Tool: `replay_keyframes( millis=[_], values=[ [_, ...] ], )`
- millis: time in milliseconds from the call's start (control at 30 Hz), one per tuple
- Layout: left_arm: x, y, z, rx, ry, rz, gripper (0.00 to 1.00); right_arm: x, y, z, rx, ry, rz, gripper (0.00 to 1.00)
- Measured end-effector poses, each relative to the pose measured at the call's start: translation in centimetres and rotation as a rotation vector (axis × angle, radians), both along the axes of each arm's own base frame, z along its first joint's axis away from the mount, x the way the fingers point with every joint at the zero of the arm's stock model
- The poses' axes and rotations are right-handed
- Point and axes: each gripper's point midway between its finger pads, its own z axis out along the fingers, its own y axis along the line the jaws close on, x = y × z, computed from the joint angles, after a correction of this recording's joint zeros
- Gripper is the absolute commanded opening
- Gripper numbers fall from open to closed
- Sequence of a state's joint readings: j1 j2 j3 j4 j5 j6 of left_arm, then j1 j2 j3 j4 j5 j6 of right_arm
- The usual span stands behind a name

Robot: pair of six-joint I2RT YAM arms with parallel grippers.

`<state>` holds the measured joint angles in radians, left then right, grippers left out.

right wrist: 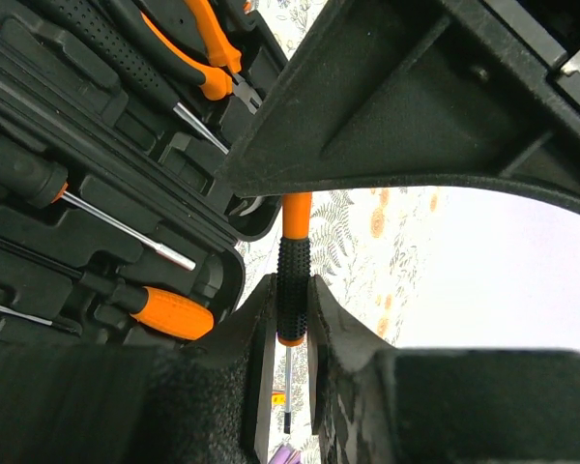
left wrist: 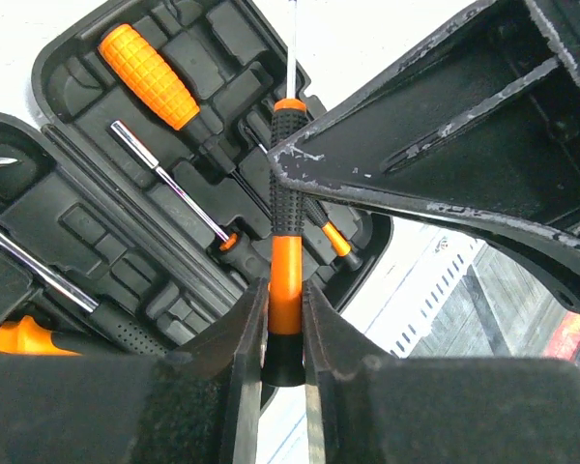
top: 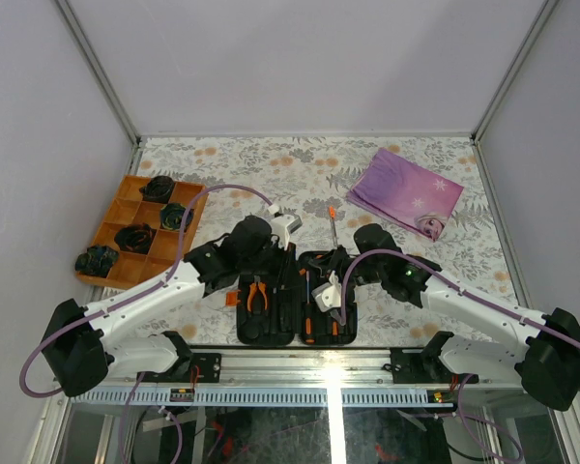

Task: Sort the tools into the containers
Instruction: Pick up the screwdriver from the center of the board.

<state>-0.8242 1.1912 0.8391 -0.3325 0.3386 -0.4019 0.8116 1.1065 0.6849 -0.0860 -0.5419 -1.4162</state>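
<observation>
One screwdriver with a black-and-orange handle is held from both ends over the open black tool case. My left gripper is shut on its orange-and-black butt end. My right gripper is shut on the black knurled grip, with the steel shaft running between its fingers. In the case lie orange-handled pliers, a fat orange-handled driver and other drivers in moulded slots. In the top view both wrists meet above the case's far edge, and the handle is hidden there.
An orange divided tray with black coiled lumps stands at the far left. A purple cloth lies at the far right on the floral table cover. A small orange piece lies just beyond the case.
</observation>
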Motion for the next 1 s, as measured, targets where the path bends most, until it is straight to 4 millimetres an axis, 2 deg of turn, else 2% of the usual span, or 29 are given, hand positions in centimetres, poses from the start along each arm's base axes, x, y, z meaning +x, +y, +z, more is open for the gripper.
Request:
replay_keyframes(
  millis=[133, 300, 567, 700, 800, 1000],
  values=[
    [0.0, 0.0, 0.1, -0.001, -0.002, 0.000, 0.00, 0.0, 0.0, 0.1, 0.000, -0.001, 0.001, 0.31],
    [0.2, 0.1, 0.4, -0.003, -0.018, 0.013, 0.00, -0.3, -0.2, 0.9, 0.025, 0.007, -0.010, 0.51],
    [1.5, 0.9, 1.1, 0.008, -0.081, 0.083, 0.00, -1.2, -0.5, 3.8, 0.116, 0.027, -0.030, 0.55],
    [2.0, 1.3, 1.4, 0.015, -0.106, 0.114, 0.00, -0.9, -0.7, 5.3, 0.220, 0.086, -0.119, 0.58],
    [2.4, 1.6, 1.6, 0.019, -0.126, 0.139, 0.00, -0.3, -1.1, 5.8, 0.320, 0.232, -0.263, 0.63],
    [2.9, 2.2, 2.8, 0.003, -0.163, 0.185, 0.00, 0.4, -1.6, 7.4, 0.528, 0.553, -0.507, 0.63]
  ],
)
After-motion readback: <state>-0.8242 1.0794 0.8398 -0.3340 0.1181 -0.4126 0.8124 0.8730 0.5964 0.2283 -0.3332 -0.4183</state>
